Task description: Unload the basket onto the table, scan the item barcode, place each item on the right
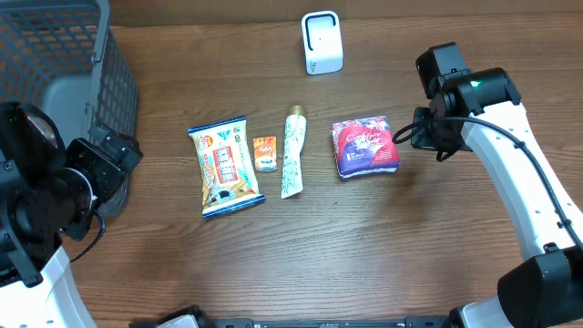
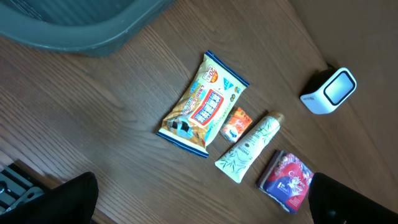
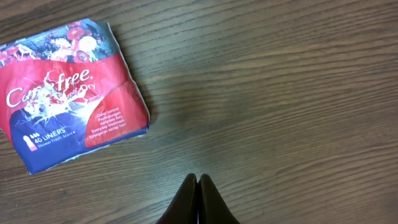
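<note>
Lying flat and untouched on the table point(image 1: 364, 246), the liner pack point(image 1: 365, 146), judged the item in play, is found in front of the scanner point(image 1: 322, 42) and slightly right of it. Nothing has been lifted or presented yet, so pick-up, carry and scan are all left. The right gripper point(image 3: 198, 180) is seen pinched shut and empty, farther right of the scanner than the pack. The left gripper point(image 1: 107, 164) is spread wide, holding nothing, far left of the scanner. A tube point(image 1: 292, 152), small orange packet point(image 1: 265, 153) and snack packet point(image 1: 225, 168) are lined up front-left of the scanner, with a basket point(image 1: 109, 82) far left. Nothing blocks the path.
</note>
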`<state>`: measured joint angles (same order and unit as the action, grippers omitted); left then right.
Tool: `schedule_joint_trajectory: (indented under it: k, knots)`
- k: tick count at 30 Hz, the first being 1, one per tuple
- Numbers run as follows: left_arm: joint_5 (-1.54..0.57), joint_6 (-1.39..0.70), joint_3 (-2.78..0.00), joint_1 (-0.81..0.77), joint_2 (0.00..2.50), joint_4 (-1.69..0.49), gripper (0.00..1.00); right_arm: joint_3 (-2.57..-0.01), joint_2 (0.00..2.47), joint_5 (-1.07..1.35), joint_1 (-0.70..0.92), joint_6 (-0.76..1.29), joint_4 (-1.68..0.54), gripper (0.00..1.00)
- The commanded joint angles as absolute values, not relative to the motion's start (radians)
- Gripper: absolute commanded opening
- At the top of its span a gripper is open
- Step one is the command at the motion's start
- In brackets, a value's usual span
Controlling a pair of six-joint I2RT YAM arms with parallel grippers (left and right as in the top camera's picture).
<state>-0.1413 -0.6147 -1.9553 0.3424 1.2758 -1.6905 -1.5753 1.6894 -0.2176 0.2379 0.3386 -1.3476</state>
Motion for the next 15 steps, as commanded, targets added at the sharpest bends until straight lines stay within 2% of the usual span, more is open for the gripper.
schedule_joint_trajectory:
  k: [1, 7, 8, 10, 13, 15]
  knots:
    - [-0.142, -0.606, -1.956, 0.348, 1.272, -1.689, 1.0, -1.589, 1.675, -0.225, 0.241, 0.333, -1.345, 0.04]
    - [-0.142, -0.606, -1.956, 0.348, 1.272, -1.689, 1.0, -1.589, 1.696, -0.133, 0.241, 0.332, -1.325, 0.04]
    - [-0.142, -0.606, -1.956, 0.348, 1.272, -1.689, 1.0, -1.589, 1.7, -0.126, 0.241, 0.332, -1.325, 0.07]
    - [-0.142, -0.606, -1.956, 0.348, 1.272, -1.689, 1.0, -1.589, 1.71, -0.125, 0.241, 0.332, -1.326, 0.21]
    - [-0.142, -0.606, -1.956, 0.348, 1.272, -1.689, 1.0, -1.589, 1.716, -0.084, 0.241, 0.303, -1.31, 0.25]
    - [-0.142, -0.606, -1.956, 0.348, 1.272, -1.689, 1.0, -1.589, 1.716, 0.02, 0.244, 0.225, -1.282, 0.32]
